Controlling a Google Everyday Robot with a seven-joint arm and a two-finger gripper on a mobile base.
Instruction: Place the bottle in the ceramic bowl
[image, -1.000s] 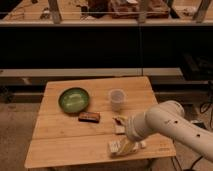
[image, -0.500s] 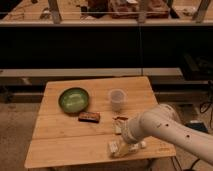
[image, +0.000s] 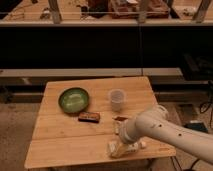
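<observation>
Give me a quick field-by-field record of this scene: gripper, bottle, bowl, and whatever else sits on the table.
gripper: above the table's front edge, coming down toward the bottle
bottle: lying on the table near the front edge, outside the bowl
ceramic bowl: green, rear left, nothing visible inside
plastic cup: upright, right of the bowl
dark bar: flat, in front of the bowl
table: wooden

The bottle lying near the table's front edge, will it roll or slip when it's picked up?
The bottle lies on its side, so it would probably roll if nudged. It looks small and smooth, so likely light, perhaps slippery. The gripper is still well above it, near the front edge of the table.
</observation>
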